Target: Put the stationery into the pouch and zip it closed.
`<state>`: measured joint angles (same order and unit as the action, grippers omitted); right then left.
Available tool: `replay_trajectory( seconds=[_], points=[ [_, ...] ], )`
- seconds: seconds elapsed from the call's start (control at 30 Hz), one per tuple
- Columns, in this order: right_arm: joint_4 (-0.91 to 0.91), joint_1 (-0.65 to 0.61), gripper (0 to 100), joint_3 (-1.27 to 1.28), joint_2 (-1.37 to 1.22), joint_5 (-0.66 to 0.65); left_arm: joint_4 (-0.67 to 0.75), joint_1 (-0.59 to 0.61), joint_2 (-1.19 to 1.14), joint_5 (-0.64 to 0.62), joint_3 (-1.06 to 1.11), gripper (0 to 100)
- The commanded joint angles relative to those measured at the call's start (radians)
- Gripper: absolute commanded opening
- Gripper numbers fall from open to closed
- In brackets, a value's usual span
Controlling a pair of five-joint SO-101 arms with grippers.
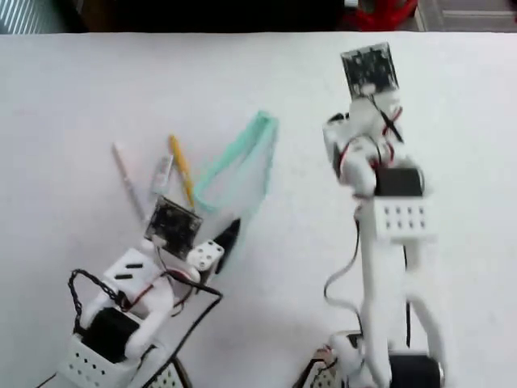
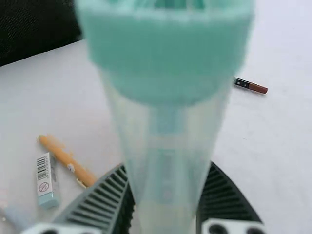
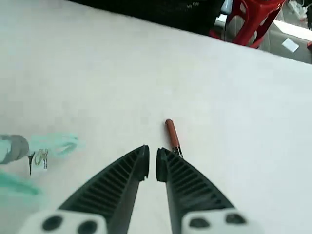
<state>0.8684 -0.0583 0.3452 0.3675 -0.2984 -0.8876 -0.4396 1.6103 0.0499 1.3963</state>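
**High view.** The table (image 1: 81,81) lies bare toward its far edge and far-left corner, with open surface between the two arms. The left gripper (image 1: 229,236) sits toward the near-left part of the table. It is clamped on the near end of the pouch (image 1: 238,162), which slants away from it toward the table's middle. Just beside the pouch, on the side of the table's left edge, lie an orange pen (image 1: 181,168), a small eraser (image 1: 162,173) and a white pen (image 1: 125,176). The left wrist's camera board (image 1: 172,222) covers the near ends of the pens. The right arm (image 1: 388,214) stands toward the far edge on the right, and its own board hides its fingertips.

**Left wrist view.** The left gripper (image 2: 166,168) pinches the pouch (image 2: 165,58) from both sides, with its ribbed fingers (image 2: 105,197) pressed on the translucent body. The teal zip band is blurred, so I cannot tell whether the mouth is open. The orange pen (image 2: 66,158) and eraser (image 2: 46,180) lie close beside the fingers. The white pen (image 2: 9,217) is cut off. A brown pen (image 2: 251,87) lies alone, well apart, with bare table around it.

**Right wrist view.** The right gripper (image 3: 152,158) has its tips almost together, with only a thin slit between them, and holds nothing. The brown pen (image 3: 171,136) lies just beyond the tips, and I cannot tell whether it touches them. Teal parts of the pouch (image 3: 61,144) are blurred and cut off.
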Motion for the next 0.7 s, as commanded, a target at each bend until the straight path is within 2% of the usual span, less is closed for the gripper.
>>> replay_trajectory(
  seconds=[0.0, 0.17, 0.4, 0.67],
  points=[
    [0.061, 0.012, 3.2, -0.235, -0.245, -0.075, -0.005, -0.03, -0.008, 0.026, -0.015, 16],
    [0.084, 0.039, 3.7, -0.453, -0.552, -0.083, -0.003, 0.031, -0.008, 0.023, -0.015, 16],
    [0.2, 0.054, 19.6, -0.776, -0.917, -0.083, 0.018, 0.082, -0.008, -0.011, -0.014, 16],
    [0.371, 0.076, 19.1, -1.175, -1.207, -0.089, 0.055, 0.082, -0.008, -0.018, 0.015, 16]
  ],
)
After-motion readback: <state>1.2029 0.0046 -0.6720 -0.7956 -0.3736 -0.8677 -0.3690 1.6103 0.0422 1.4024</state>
